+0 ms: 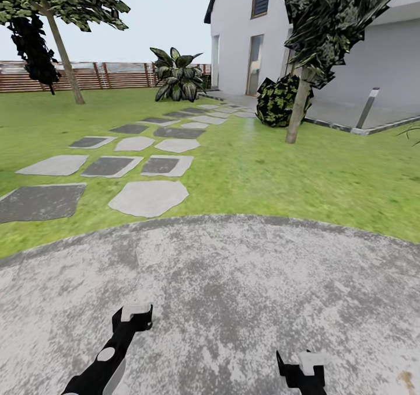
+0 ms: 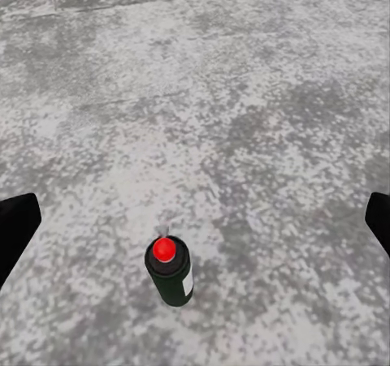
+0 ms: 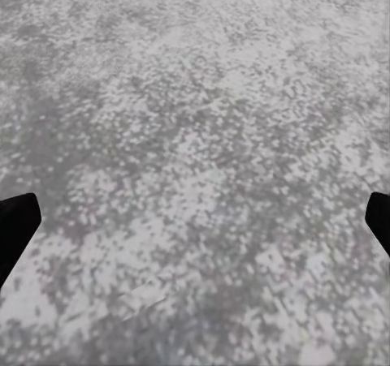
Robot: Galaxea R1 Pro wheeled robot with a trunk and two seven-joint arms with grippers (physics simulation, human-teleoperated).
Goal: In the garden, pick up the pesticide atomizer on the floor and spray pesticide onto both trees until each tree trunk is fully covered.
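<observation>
The small dark green bottle with the red top (image 2: pixel 169 270) stands upright on the mottled grey paving (image 2: pixel 244 98), below the left gripper (image 2: pixel 195 220), jaws wide apart. It should drop straight down, centred. Right gripper (image 3: pixel 195 220) is spread too.

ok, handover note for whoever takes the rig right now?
Left gripper: open, empty, above the pesticide atomizer.
Right gripper: open, empty, over bare floor.
Atomizer stands upright on the grey paved floor, between the left fingers' line but not touched.
Trees: one trunk far left by the fence, one trunk right near the house.
Done: nothing grasped. Left: pick up, spray both trunks.
</observation>
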